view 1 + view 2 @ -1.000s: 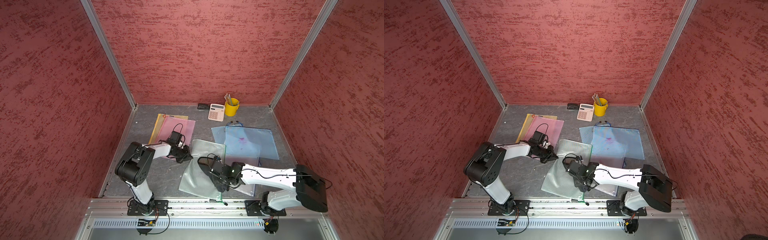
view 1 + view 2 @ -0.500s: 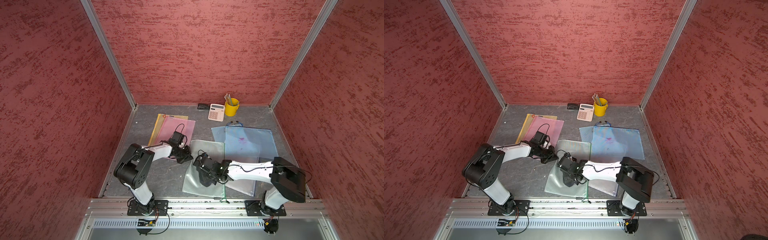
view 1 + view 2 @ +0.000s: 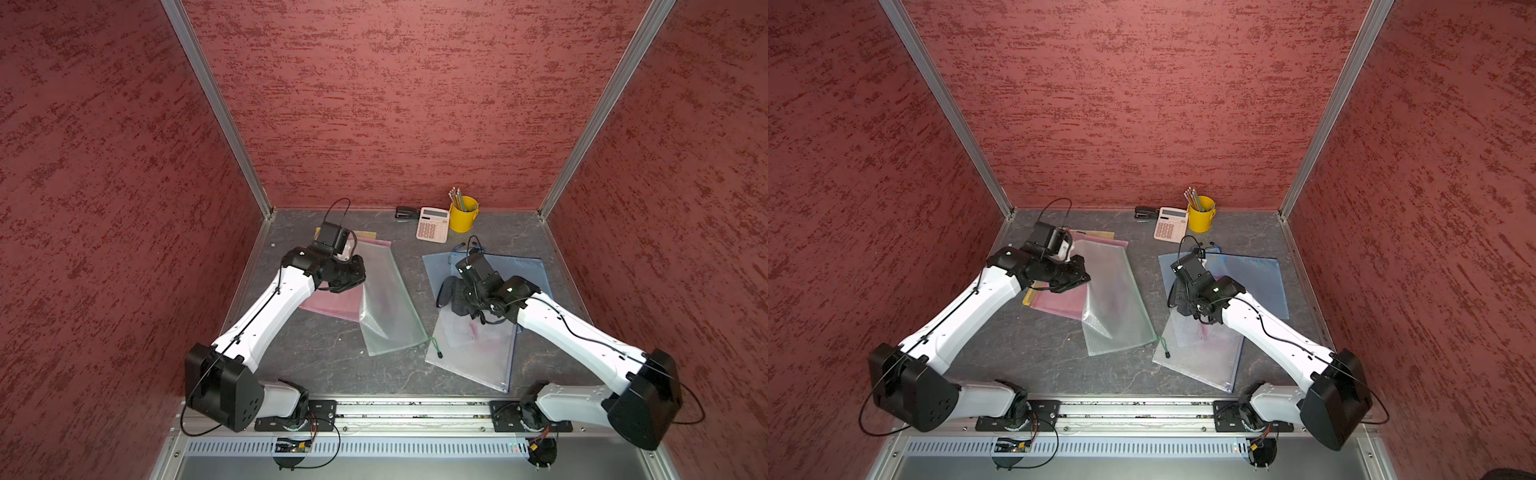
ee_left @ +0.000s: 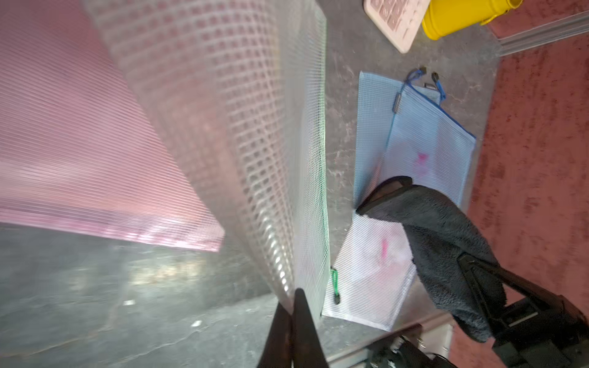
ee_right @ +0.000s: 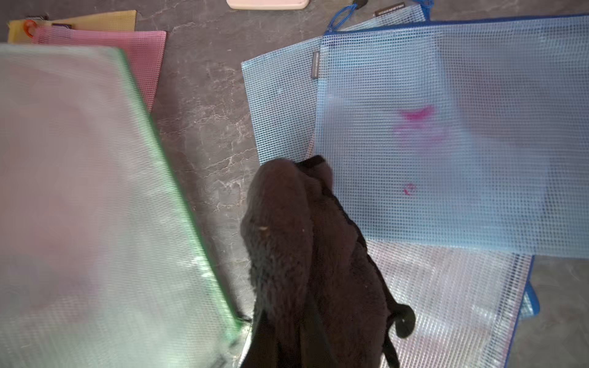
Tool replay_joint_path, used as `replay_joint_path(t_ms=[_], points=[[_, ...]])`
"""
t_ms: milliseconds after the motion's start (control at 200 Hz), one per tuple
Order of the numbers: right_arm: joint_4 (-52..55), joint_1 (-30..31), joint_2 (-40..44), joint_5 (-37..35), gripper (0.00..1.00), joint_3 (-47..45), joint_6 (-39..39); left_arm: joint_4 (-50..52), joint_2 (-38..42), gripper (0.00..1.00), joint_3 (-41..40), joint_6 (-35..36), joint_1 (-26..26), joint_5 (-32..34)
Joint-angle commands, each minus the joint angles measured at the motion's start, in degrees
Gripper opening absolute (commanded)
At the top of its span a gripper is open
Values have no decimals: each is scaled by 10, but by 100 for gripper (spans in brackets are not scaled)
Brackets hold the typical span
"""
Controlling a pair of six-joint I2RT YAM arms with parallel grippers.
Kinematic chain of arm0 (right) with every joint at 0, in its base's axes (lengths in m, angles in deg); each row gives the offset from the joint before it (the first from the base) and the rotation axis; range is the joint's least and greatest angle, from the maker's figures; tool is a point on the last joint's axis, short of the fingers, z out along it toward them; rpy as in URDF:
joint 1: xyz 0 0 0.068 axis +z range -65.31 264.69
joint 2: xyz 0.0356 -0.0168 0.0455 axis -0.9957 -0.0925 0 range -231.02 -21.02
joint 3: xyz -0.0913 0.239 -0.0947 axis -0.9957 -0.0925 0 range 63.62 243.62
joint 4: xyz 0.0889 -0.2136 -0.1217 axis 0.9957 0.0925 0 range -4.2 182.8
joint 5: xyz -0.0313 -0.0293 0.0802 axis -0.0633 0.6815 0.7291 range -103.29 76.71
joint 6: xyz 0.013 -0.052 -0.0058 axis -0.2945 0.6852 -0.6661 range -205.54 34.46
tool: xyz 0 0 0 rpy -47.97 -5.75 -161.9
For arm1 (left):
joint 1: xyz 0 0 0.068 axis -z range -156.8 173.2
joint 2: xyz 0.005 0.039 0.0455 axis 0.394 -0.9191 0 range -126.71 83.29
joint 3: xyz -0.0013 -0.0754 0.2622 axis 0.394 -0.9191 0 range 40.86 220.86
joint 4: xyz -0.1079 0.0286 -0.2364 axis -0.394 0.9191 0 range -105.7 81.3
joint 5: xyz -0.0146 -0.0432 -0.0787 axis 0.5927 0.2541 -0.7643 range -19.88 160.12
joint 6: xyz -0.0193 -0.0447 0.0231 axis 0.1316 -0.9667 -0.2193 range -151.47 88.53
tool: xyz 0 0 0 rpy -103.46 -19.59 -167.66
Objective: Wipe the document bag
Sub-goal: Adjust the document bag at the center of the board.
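1. Left fingers [image 4: 293,306] — closed tight on one edge of the green bag [image 3: 386,303], holding that side up so the mesh curls
2. The rest of the green bag hangs in the air between the two sets of fingers, partly over the pink bag [image 3: 332,301] beneath the left fingers
3. Right fingers [image 3: 462,298] — closed on a dark cloth [image 5: 280,223] that hangs off them
4. Below the cloth lies a white bag [image 3: 473,353] with pink smears; a blue bag [image 3: 523,270] overlaps it just beyond the right fingers
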Motion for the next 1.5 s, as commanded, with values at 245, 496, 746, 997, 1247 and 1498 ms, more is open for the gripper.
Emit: replay_joint_path(t_ms=[245,496,746,997,1247,1498], points=[[-68,-33,-52,44,0,-6,73,381,-93,0,347,132,77,334],[-79,-80,-32,65,0,-42,81,380,-280,0,333,2,273,280],[-65,-121,-5,69,0,-57,98,257,-405,40,349,-37,343,147],[-49,-127,-9,69,0,-36,107,176,-349,61,371,32,280,80],[-72,-114,-39,119,0,-26,107,53,-304,66,158,164,75,38],[-77,-93,-62,121,0,-14,91,-21,-368,70,129,204,9,11]])
